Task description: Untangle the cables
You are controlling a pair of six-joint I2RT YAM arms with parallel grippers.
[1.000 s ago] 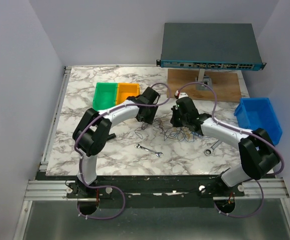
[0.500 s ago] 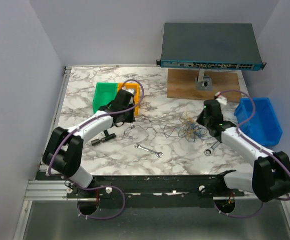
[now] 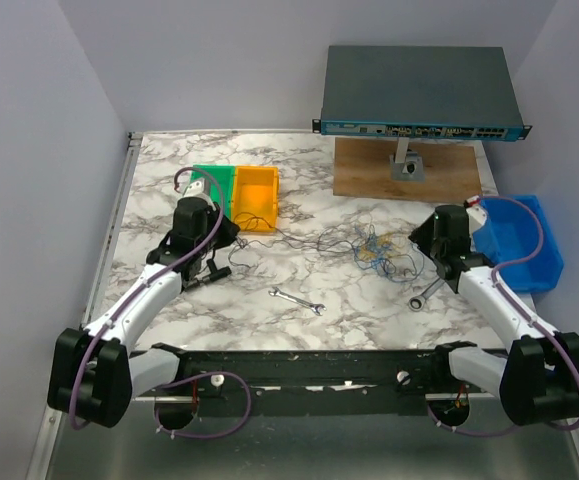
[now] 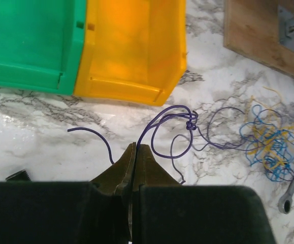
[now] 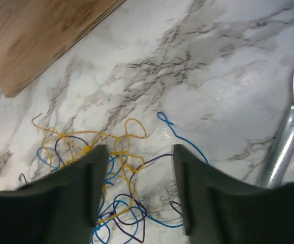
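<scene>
Your left gripper [image 4: 135, 147] pinches a purple cable [image 4: 159, 119] near the yellow bin [image 4: 131, 46]; your right gripper [image 5: 139, 152] hangs spread over the blue-and-yellow cable tangle [image 5: 117, 155].

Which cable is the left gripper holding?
The dark purple cable, looped before the yellow bin; the left gripper is shut on it. Blue and yellow wires lie bunched apart.

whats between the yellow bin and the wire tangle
A purple wire, looped and knotted, pinched by the left gripper and trailing toward the tangle. Clearest in the left wrist view.
</scene>
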